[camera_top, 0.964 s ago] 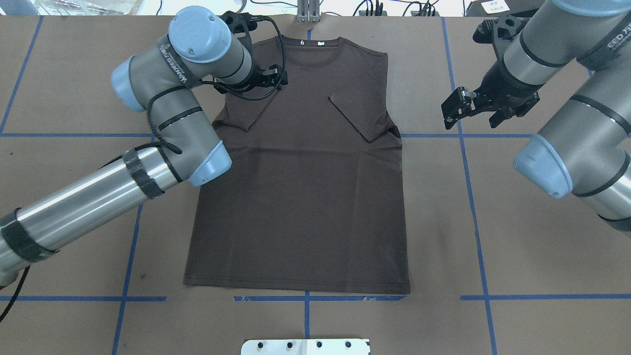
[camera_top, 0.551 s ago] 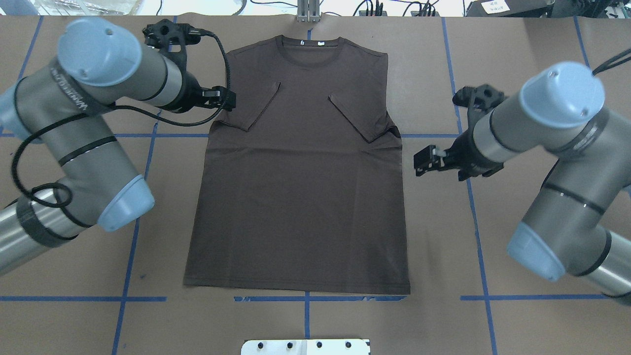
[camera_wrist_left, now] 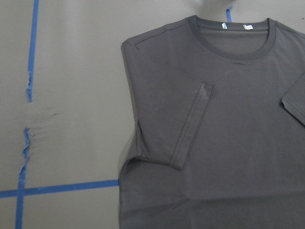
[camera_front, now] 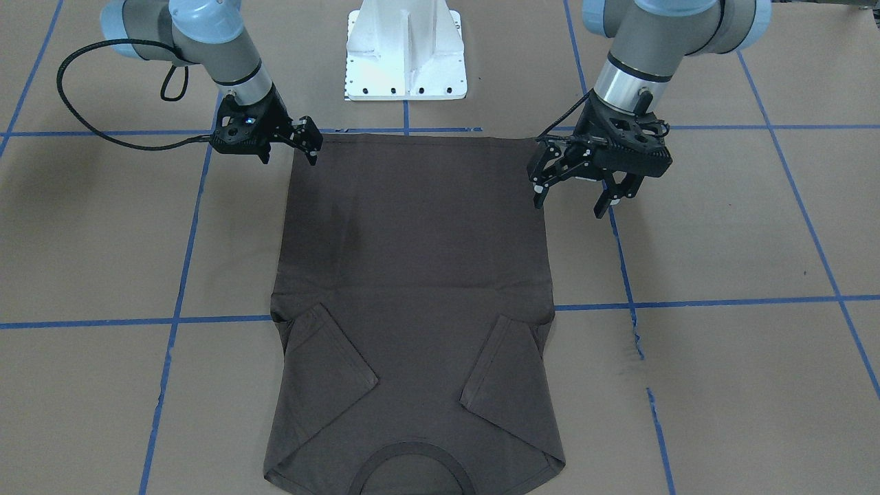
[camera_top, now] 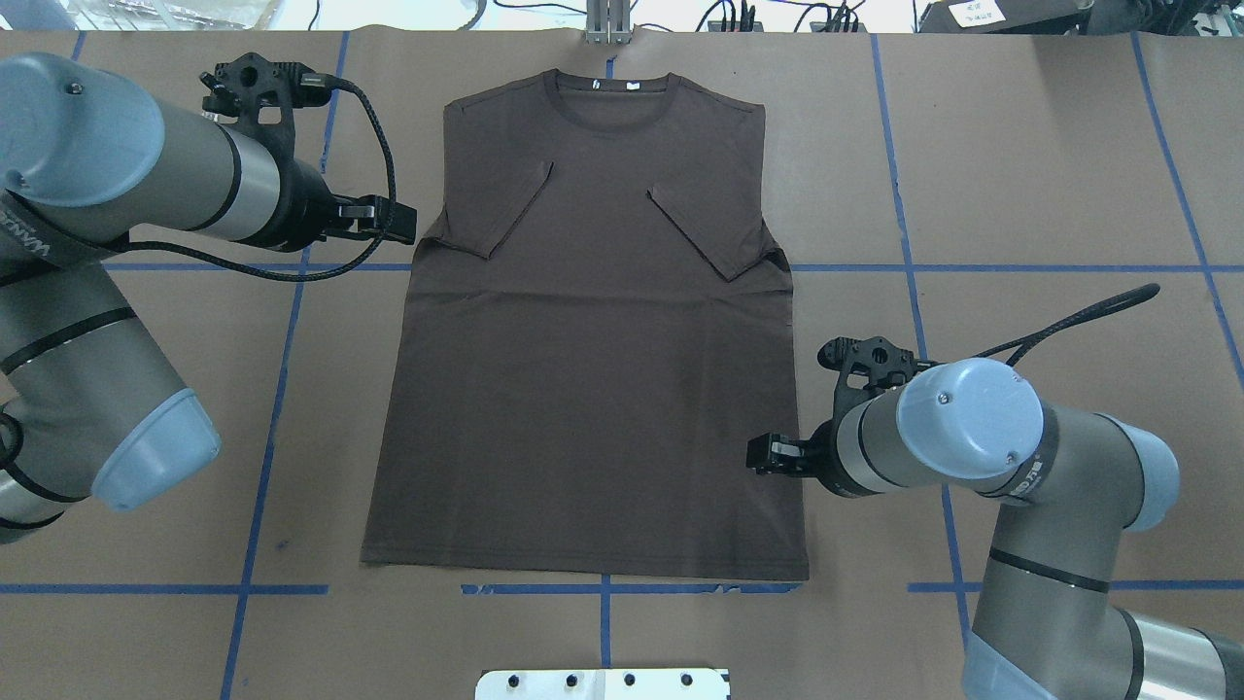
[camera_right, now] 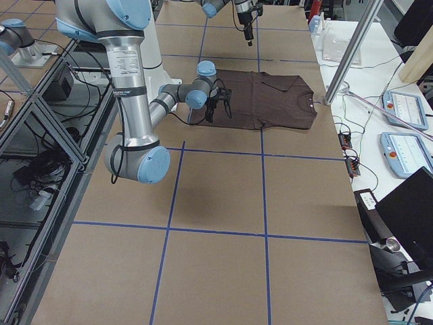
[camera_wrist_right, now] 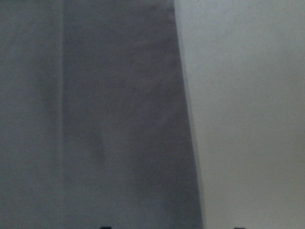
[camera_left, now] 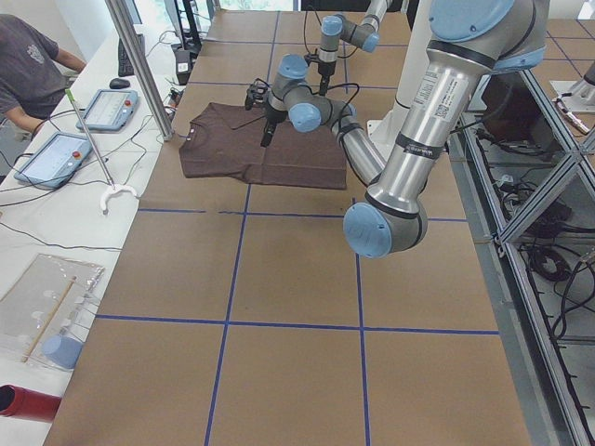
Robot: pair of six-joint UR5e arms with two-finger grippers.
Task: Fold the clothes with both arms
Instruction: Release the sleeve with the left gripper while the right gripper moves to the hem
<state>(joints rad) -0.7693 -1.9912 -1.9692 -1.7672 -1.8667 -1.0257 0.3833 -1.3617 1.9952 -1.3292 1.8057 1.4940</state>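
Note:
The dark brown T-shirt [camera_top: 593, 389] lies flat on the table, collar at the far side, both sleeves folded inward. In the overhead view my left gripper [camera_top: 400, 222] hangs just off the shirt's left edge at sleeve level. The front-facing view shows it [camera_front: 570, 205] open, beside the side edge and holding nothing. My right gripper [camera_top: 763, 457] is at the shirt's right edge a little above the hem; the front-facing view has it [camera_front: 290, 158] open at the hem corner. The right wrist view shows the shirt's [camera_wrist_right: 95, 119] straight edge close below.
The white pedestal base [camera_front: 405, 55] stands just behind the hem. Blue tape lines [camera_top: 282, 389] cross the brown table. A metal pole [camera_left: 139, 65] rises beyond the collar side, where a person [camera_left: 33, 65] sits with tablets [camera_left: 51, 153] at a side bench.
Both arms swung back toward the robot's side. The left gripper left the shoulder area for a spot off the left edge. The right gripper came down to the right edge near the hem. The shirt lies unchanged.

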